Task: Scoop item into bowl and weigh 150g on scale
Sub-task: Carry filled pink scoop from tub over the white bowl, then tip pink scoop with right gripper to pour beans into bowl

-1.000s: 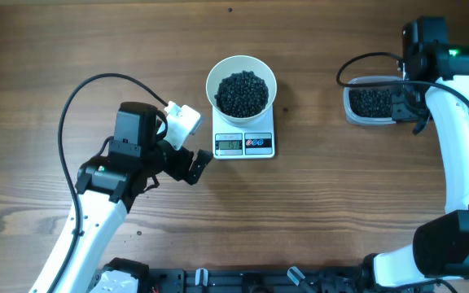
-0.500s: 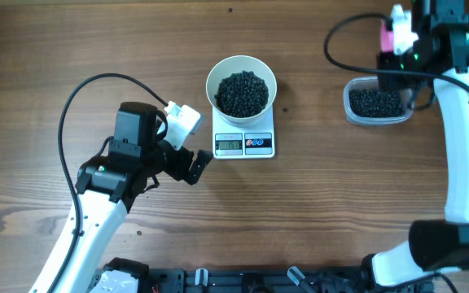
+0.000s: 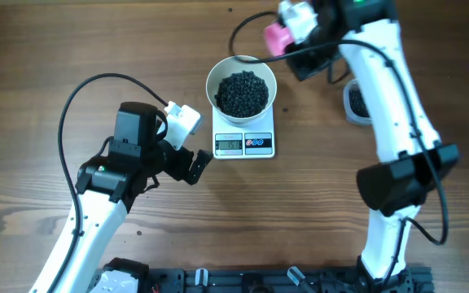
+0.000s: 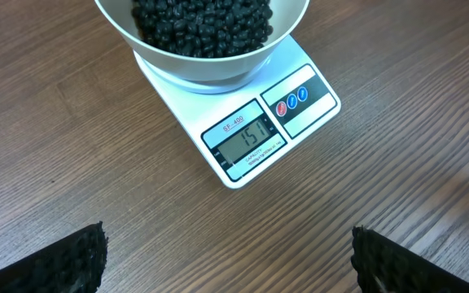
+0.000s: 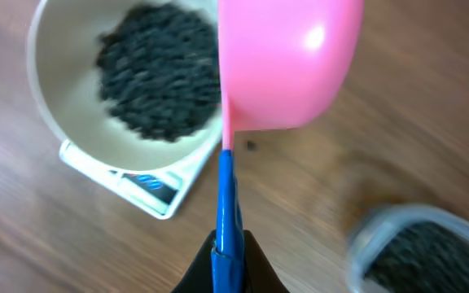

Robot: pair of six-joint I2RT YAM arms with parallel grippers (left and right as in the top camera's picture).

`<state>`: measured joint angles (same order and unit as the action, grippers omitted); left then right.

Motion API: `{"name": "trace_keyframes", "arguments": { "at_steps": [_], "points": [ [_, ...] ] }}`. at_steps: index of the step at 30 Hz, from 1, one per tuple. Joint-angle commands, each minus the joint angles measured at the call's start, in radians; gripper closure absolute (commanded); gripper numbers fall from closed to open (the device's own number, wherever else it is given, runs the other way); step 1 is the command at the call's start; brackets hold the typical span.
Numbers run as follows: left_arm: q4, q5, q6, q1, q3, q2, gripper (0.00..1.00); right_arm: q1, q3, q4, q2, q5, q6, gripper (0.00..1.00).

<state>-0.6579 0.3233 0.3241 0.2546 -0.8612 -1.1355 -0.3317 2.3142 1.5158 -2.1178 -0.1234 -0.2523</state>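
The left gripper (image 4: 228, 264) is hanging with its jaws wide apart and holding nothing, to the left of the scale (image 4: 243, 138), whose display (image 4: 247, 140) is reading 151. The bowl (image 4: 218, 69) is sitting on the scale, with the beans (image 4: 202, 20) heaped inside. Beyond it, the right gripper (image 5: 230, 264) is clamping the blue handle (image 5: 226, 187) of the pink scoop (image 5: 287, 61), just beside the bowl's rim. The target looks reached, so tipping in more is risking overshoot. Keeping the scoop level matters.

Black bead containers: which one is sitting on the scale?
The round white bowl; it sits on the scale. The clear plastic tub rests on the table to the right, partly behind the right arm.
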Motion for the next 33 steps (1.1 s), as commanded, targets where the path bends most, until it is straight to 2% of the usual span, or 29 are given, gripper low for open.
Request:
{"name": "trace_keyframes", "arguments": {
  "at_steps": [1, 12, 33],
  "points": [
    [0.003, 0.016, 0.002, 0.003, 0.010, -0.008, 0.00, -0.054, 0.024, -0.005, -0.026, -0.027, -0.059, 0.96],
    [0.003, 0.016, 0.002, 0.003, 0.010, -0.008, 0.00, -0.154, -0.014, -0.058, -0.126, 0.059, -0.088, 0.96],
    [0.003, 0.016, 0.002, 0.003, 0.010, -0.008, 0.00, -0.166, -0.017, -0.086, -0.209, 0.180, -0.082, 0.96]
  ]
}}
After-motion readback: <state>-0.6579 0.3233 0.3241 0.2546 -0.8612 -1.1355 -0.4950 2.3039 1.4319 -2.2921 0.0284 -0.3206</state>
